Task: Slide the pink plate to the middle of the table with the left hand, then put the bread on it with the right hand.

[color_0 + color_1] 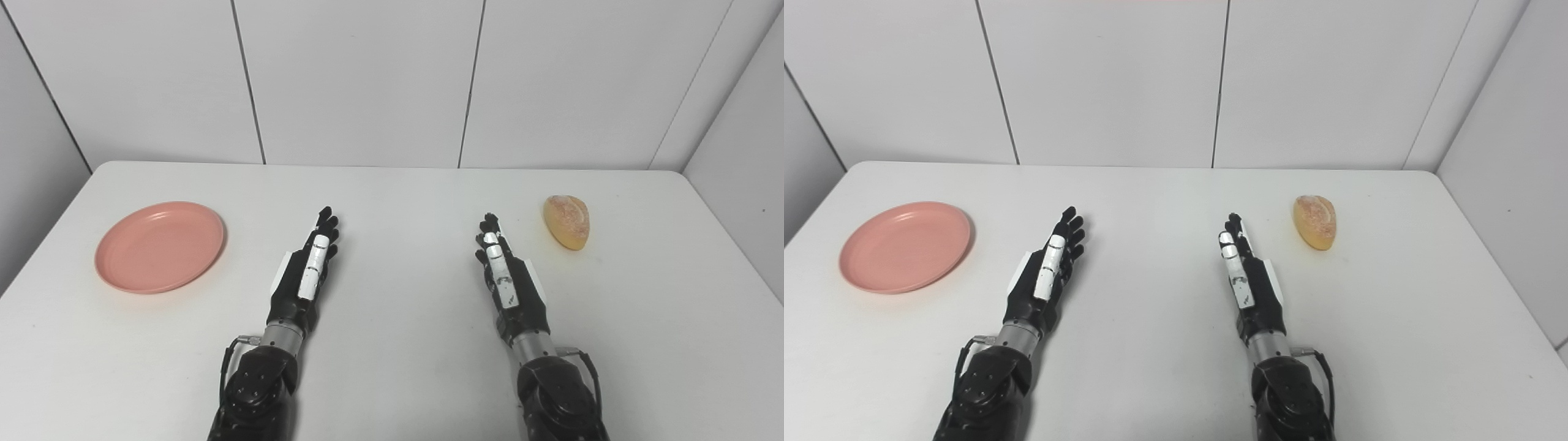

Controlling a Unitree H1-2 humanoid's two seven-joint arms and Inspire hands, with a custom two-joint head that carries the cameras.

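Both hands, left hand (309,266) and right hand (505,275), rest empty with fingers extended; a careless push could tip the pink plate (159,246) off the table's (392,367) left edge, bread (566,221) untouched.

Two black plastic-and-metal left hand (309,263) and right hand (505,269) units, white strips along thumbs, white side panels. Silver cylindrical wrist collars (283,335), bulky black forearm housings (260,386) with small screw holes, thin black cable (593,373) looped beside each wrist.
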